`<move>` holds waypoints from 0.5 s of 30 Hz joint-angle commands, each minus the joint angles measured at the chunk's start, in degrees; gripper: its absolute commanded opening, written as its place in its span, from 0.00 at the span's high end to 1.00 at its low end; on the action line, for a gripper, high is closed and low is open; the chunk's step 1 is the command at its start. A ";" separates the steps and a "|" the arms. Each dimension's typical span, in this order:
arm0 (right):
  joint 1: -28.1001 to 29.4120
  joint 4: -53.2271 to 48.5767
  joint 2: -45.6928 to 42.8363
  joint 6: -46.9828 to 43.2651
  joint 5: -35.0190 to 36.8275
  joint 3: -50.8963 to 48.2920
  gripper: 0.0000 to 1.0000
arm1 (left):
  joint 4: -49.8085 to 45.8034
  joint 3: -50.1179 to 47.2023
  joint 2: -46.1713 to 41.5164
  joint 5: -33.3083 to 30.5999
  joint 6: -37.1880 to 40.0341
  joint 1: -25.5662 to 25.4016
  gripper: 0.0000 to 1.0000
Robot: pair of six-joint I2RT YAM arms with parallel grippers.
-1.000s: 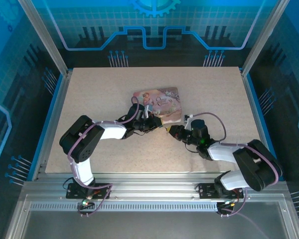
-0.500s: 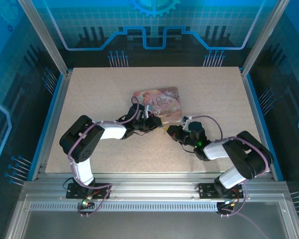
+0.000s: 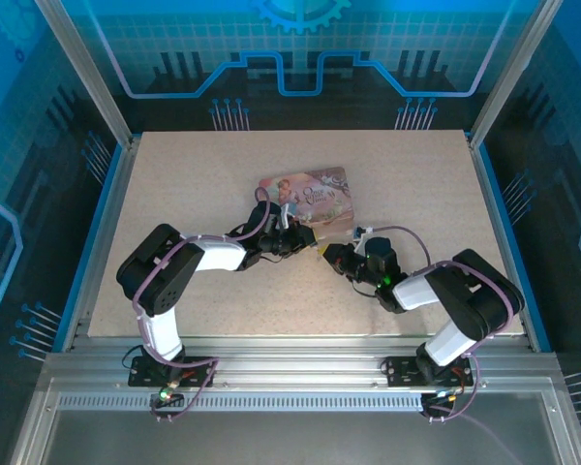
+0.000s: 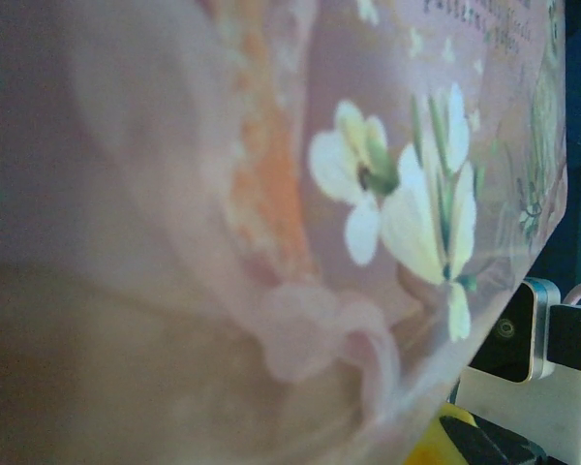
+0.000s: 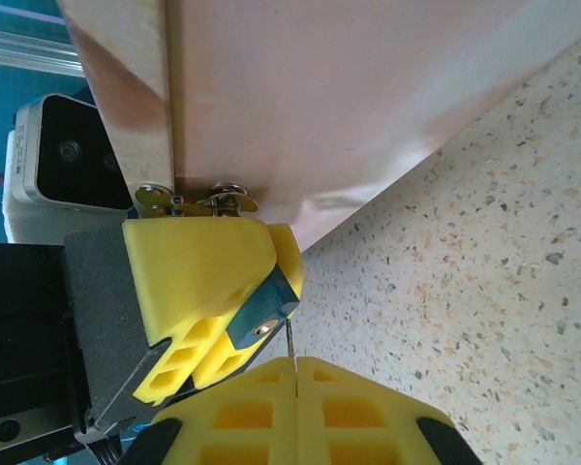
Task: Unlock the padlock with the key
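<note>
We've swung the right arm (image 3: 462,291) in: right jaws, pinched shut on the key (image 5: 289,341), sit just beside the padlock (image 5: 263,312) our left jaws clamp, so insertion looks close.

speckled beige tabletop (image 3: 184,184); blue circuit-print back wall (image 3: 174,48); aluminium frame posts (image 3: 82,68) at far corners; even light.

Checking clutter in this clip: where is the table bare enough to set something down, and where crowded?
Bare table runs along the far edge behind the pink tin, and across the far-left and far-right corners. The near strip between the two arms is free too. Crowded: the centre, where left fingers and right fingers meet at the tin's near edge.
</note>
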 commanded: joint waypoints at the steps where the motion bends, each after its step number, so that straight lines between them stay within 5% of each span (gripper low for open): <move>1: 0.79 3.68 0.34 0.84 0.78 0.20 1.00 | 1.20 0.71 1.56 4.99 -3.75 -0.62 0.87; 15: 0.76 4.97 -0.91 1.58 1.50 -1.12 1.00 | 2.69 0.23 2.17 5.24 -4.42 -0.49 0.87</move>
